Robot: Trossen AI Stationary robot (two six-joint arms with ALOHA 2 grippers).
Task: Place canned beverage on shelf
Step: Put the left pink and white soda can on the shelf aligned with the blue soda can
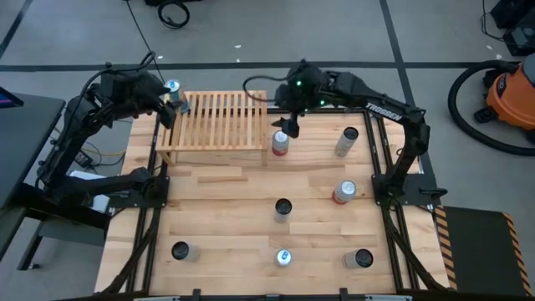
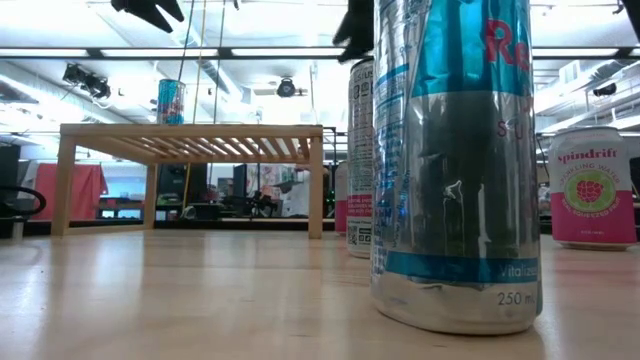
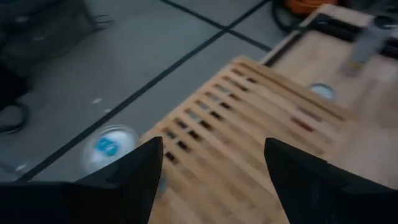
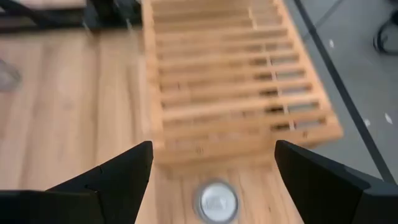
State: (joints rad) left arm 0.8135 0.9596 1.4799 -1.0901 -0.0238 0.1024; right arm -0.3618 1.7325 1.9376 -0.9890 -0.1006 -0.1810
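Note:
The light-wood slatted shelf (image 1: 216,125) stands at the table's far left. A can with a blue-marked top (image 1: 173,86) stands upright on the shelf's top near its far left corner; it also shows in the low view (image 2: 171,102) and the left wrist view (image 3: 111,148). My left gripper (image 1: 173,109) hangs open and empty above the shelf, beside that can and clear of it (image 3: 211,180). My right gripper (image 1: 292,125) is open and empty above a red and white can (image 1: 281,142), which stands on the table just right of the shelf (image 4: 216,202).
Several more cans stand upright on the table: one at the far right (image 1: 347,140), a red one at the right (image 1: 343,192), one in the middle (image 1: 282,208) and three along the near edge (image 1: 180,251) (image 1: 284,257) (image 1: 363,259). The rest of the shelf top is bare.

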